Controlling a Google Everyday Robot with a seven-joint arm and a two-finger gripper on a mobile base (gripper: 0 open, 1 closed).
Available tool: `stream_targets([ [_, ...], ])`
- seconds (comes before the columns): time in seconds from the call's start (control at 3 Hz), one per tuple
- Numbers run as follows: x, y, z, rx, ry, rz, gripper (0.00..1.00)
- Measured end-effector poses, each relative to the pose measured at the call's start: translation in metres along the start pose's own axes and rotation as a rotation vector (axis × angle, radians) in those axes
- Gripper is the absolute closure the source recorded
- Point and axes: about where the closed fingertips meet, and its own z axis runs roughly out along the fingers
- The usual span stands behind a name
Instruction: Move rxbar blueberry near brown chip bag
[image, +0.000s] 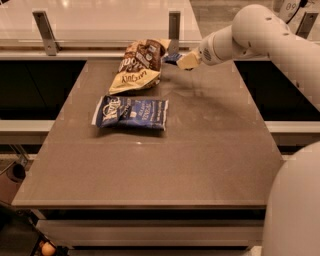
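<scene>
The brown chip bag (140, 65), dark brown at the far end and cream-yellow at the near end, lies at the back of the table. The rxbar blueberry (172, 58), a small dark-blue packet, is just right of the bag's far end, at the tip of my gripper (183, 61). The gripper reaches in from the right, low over the back of the table, and looks shut on the bar. Most of the bar is hidden behind the cream-coloured fingers (188, 61).
A blue-and-white chip bag (131, 112) lies flat in front of the brown bag. The grey table (200, 165) has a raised rail with two metal posts (174, 26) along its far edge. My white arm (260, 35) spans the right side.
</scene>
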Motion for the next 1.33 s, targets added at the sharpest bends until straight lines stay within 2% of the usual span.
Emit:
stream_targets([
  [0.33, -0.0007, 0.0008, 0.0024, -0.002, -0.001, -0.001, 0.83],
  [1.0, 0.0002, 0.0043, 0.0072, -0.010, 0.002, -0.001, 0.36],
  [1.33, 0.0009, 0.0070, 0.0106, -0.015, 0.004, -0.002, 0.05],
])
